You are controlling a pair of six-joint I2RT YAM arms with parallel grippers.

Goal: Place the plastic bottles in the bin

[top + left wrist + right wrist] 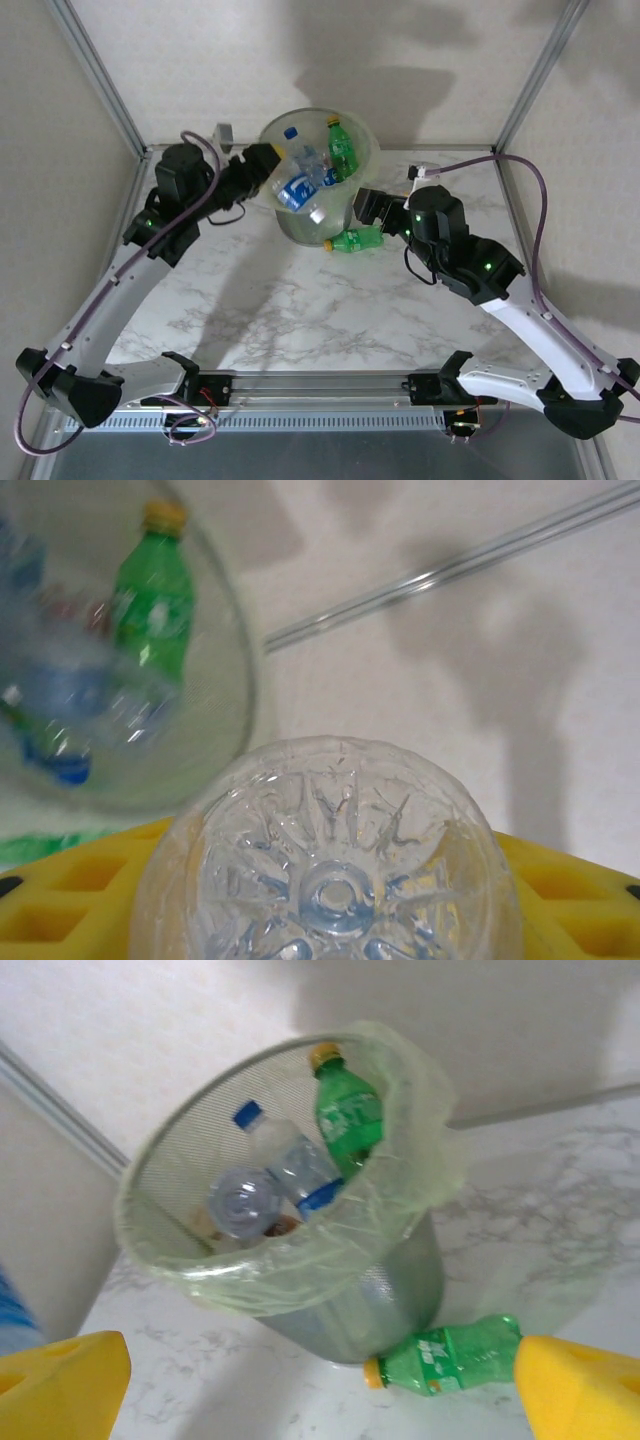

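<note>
top external view has the bin (305,232) at the far middle of the marble table (300,320), with a thin bag (300,1265) folded over its rim. inside it a green bottle with a yellow cap (342,148) leans upright against the far right wall, next to clear bottles with blue labels (300,185). the left claw (262,155) sits at the bin's left rim. left wrist view shows it part closed around a clear bottle (335,880), whose ribbed base faces the camera between the yellow pads (60,900). the right claw (322,1370) is just right of the bin, its yellow fingers spread wide with nothing between them. a second green bottle (445,1355) lies on its side on the table, close against the foot of the bin, between the bin and the right claw
</note>
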